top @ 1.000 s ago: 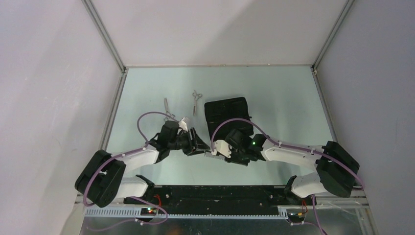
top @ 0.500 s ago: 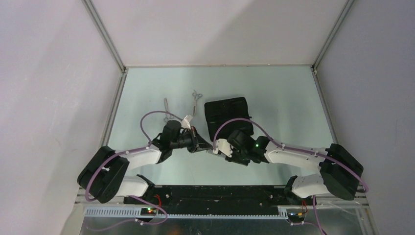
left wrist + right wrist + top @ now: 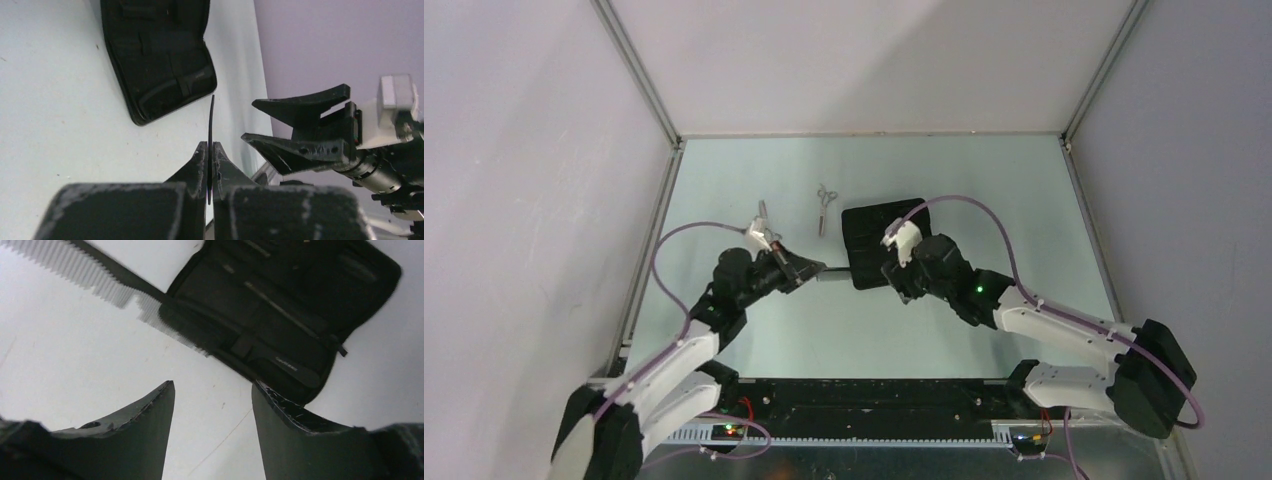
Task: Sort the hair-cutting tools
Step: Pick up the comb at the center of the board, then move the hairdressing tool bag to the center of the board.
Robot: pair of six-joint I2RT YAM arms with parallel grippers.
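Note:
A narrow black comb (image 3: pixel 833 273) sticks out of my left gripper (image 3: pixel 812 269), which is shut on it. In the left wrist view the comb (image 3: pixel 211 120) shows edge-on, pinched between the fingertips of the left gripper (image 3: pixel 208 147). Its toothed end (image 3: pixel 95 270) reaches the left edge of the open black pouch (image 3: pixel 884 240). My right gripper (image 3: pixel 897 283) hovers open at the pouch's near edge, holding nothing; its spread gripper (image 3: pixel 212 385) frames bare table. One pair of silver scissors (image 3: pixel 825 205) lies left of the pouch. A second pair (image 3: pixel 765 218) lies farther left, partly behind my left wrist.
The pouch (image 3: pixel 285 300) lies unzipped, inner slots facing up. In the left wrist view the right gripper (image 3: pixel 257 122) stands just right of the comb. A metal frame (image 3: pixel 652 230) edges the table on the left, with walls all around.
The left gripper has shut on the comb and the right gripper has opened off it. Both arms have moved away from their bases, the comb now pointing at the pouch.

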